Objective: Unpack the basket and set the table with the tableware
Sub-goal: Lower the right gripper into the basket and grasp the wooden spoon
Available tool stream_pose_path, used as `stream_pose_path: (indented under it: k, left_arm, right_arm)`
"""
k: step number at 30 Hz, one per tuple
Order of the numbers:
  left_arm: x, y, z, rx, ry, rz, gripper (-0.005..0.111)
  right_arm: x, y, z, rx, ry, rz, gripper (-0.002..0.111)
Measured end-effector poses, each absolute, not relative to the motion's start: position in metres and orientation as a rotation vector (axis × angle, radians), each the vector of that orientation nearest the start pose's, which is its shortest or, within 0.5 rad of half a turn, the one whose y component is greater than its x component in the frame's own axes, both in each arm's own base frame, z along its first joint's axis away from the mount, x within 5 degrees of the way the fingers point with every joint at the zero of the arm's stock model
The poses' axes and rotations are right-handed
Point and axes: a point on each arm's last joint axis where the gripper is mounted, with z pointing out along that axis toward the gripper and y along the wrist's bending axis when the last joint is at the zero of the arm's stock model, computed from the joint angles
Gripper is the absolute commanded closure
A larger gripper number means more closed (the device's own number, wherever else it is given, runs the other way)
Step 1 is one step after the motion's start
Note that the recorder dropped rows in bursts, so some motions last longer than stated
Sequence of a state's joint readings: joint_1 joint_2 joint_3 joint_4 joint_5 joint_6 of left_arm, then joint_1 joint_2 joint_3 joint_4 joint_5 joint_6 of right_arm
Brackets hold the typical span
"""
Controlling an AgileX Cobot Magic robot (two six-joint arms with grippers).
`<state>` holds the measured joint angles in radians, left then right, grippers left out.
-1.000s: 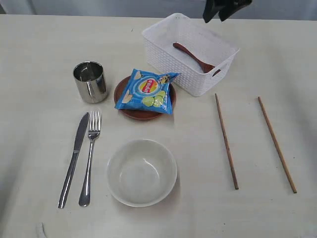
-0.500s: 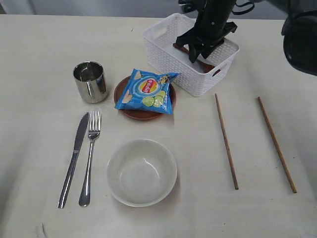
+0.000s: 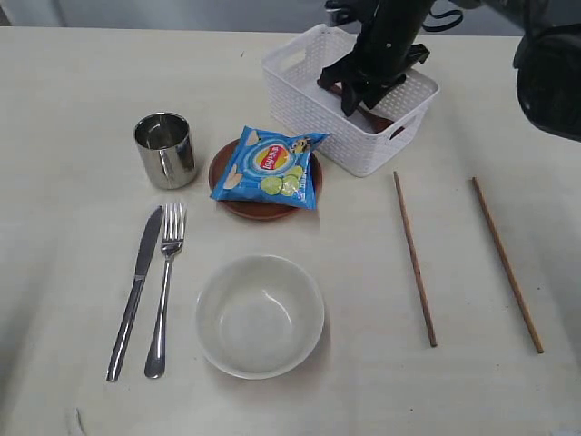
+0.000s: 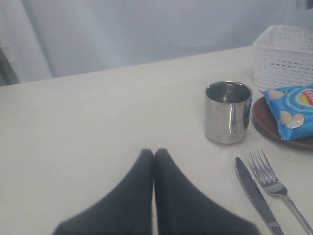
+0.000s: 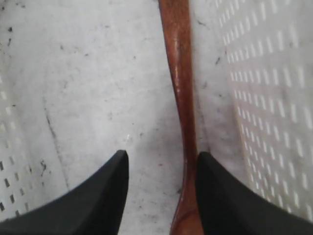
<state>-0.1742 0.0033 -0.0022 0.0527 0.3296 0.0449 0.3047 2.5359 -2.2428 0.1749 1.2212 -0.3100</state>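
The right fingers [image 5: 110,191] are down inside the basket [image 3: 309,102], standing open with nothing between them yet. The spoon [image 5: 178,98] lies on the basket floor. It is the last piece of tableware not yet on the bench [image 3: 73,91].

What worries me is the alignment. In the right wrist view the spoon handle is not in the middle of the gap. It runs along the inner edge of one finger, and I cannot tell if it already touches. If the fingers close like this, I think they may catch the handle only at its edge, and such a thin, smooth handle could roll out or fall during the lift. The perforated wall is also close on that side. A finger that hooks it could drag or tip the basket, which looks light, toward the chopsticks [image 3: 415,259] or the chip bag [image 3: 270,165].

The left fingers [image 4: 146,166] are closed on nothing, high over the bench near the cup [image 4: 227,111].
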Motion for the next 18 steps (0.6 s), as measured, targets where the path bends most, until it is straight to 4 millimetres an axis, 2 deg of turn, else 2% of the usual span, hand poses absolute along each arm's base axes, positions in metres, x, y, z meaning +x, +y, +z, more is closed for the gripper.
stream_pose_path:
  k: [6,10,14,18]
  left_arm:
    - [0.053,-0.008,0.184,0.231,1.799,-0.041,0.107]
    - [0.053,-0.008,0.184,0.231,1.799,-0.041,0.107]
    - [0.053,-0.008,0.184,0.231,1.799,-0.041,0.107]
    - [0.053,-0.008,0.184,0.231,1.799,-0.041,0.107]
  right_arm:
    - [0.487,0.171,0.146,-0.747,2.875,0.289,0.066]
    - [0.483,0.175,0.171,-0.726,2.832,0.306,0.066]
    - [0.477,0.186,0.192,-0.852,2.751,0.294,0.066]
    - [0.469,0.203,0.191,-0.989,2.718,0.103,0.066]
